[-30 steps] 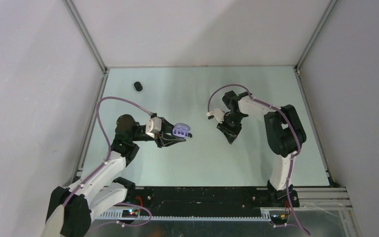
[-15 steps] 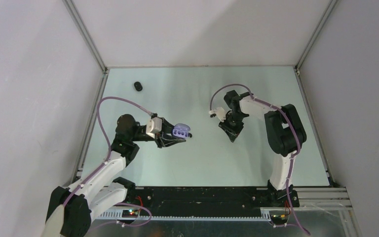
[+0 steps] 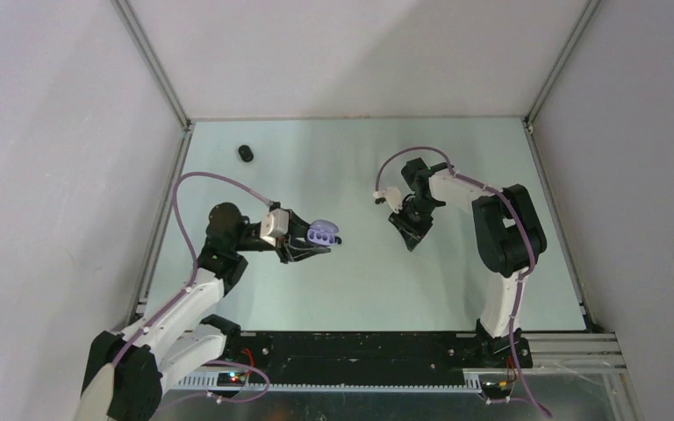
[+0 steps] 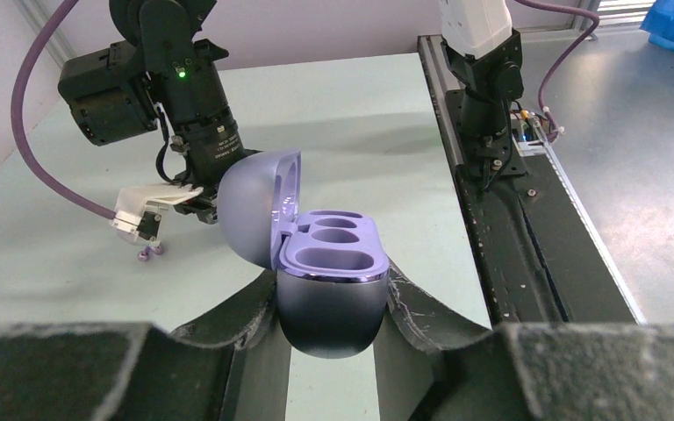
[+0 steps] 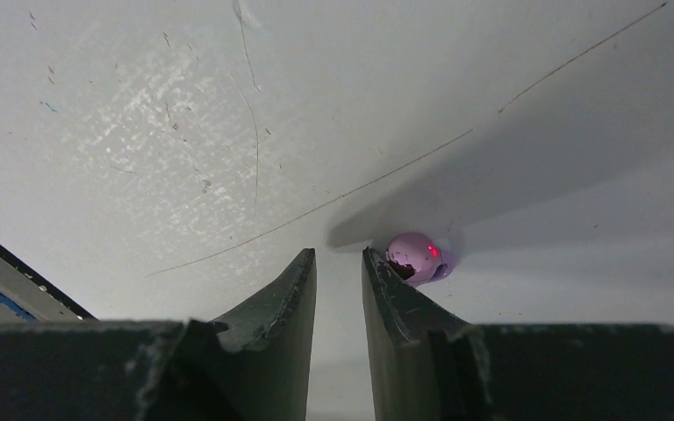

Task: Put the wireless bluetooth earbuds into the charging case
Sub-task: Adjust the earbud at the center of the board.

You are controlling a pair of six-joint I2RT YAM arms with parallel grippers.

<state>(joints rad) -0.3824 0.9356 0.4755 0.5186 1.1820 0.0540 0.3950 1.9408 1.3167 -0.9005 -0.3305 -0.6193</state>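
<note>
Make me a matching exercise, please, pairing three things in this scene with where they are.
Things:
1. case
2. purple earbud
3. black item

Places:
A. on the table, near its far-left corner
B. held in the left gripper, lid open
C. on the table beside the right gripper, outside its fingers

Pairs: 1-B, 2-C, 3-A

Arms [image 3: 184, 303] white, blk joints [image 3: 509, 232], purple cables [image 3: 200, 174]; L pincer [image 4: 329, 281] blk.

Left gripper [image 4: 332, 294] tight, right gripper [image 5: 338, 260] ajar.
</note>
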